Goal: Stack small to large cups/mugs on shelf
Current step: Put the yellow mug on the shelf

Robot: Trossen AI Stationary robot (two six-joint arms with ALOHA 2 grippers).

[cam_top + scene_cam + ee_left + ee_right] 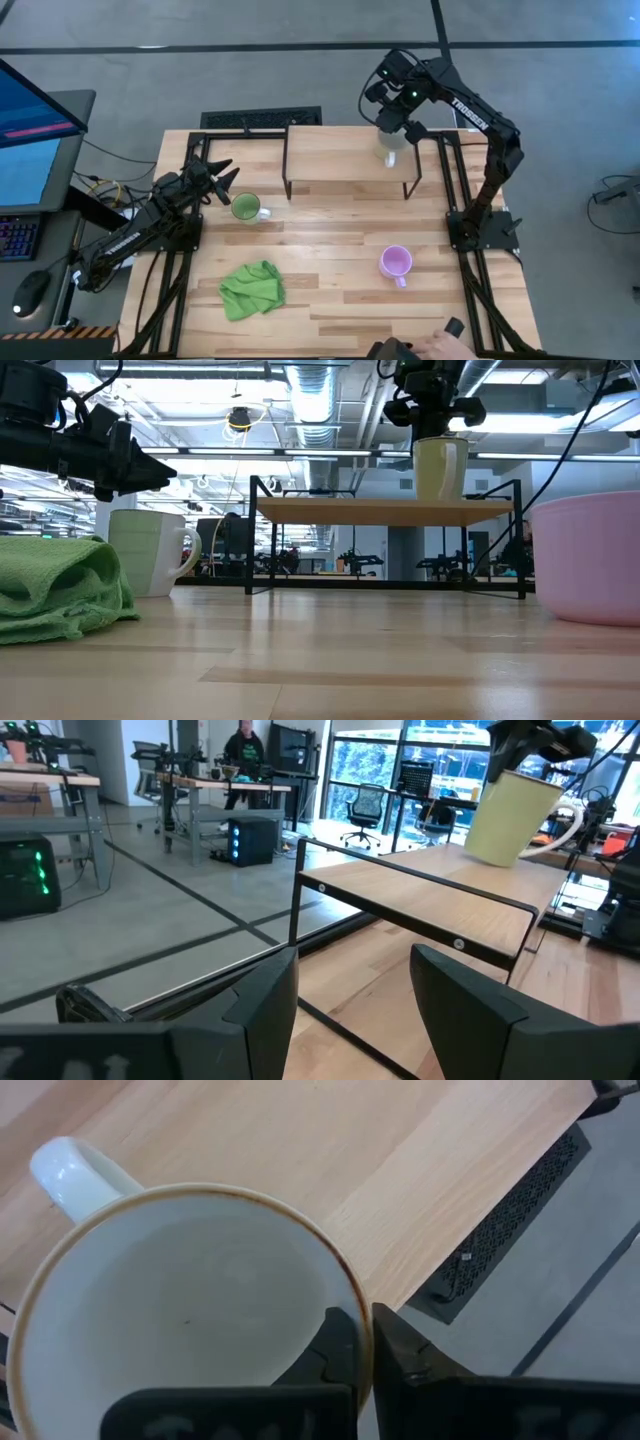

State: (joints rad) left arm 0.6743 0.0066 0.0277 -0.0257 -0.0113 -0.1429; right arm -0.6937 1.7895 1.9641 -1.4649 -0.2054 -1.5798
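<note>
A pale cream mug (440, 468) hangs at the right end of the shelf (340, 152), with my right gripper (392, 128) shut on it from above. I cannot tell whether its base touches the board. The green mug (246, 208) with a white handle stands on its base on the table, left of the shelf. Right beside it, my left gripper (224, 180) is level and open, holding nothing. The lilac mug (396, 263) stands upright near the table's right side. My right gripper pinches the cream mug's rim (358, 1320), with one finger (335, 1348) inside the mug and the other (405, 1360) outside its wall. The fingers come steeply from above. The held spot is well away from the handle (70, 1175). The mug hangs slightly tilted, mouth up.
A crumpled green cloth (252, 288) lies near the table's front left. The shelf stands on thin black legs (250, 535) at the table's far middle. A person's hand (440, 348) shows at the near edge. Bare wood lies between the two mugs on the table.
</note>
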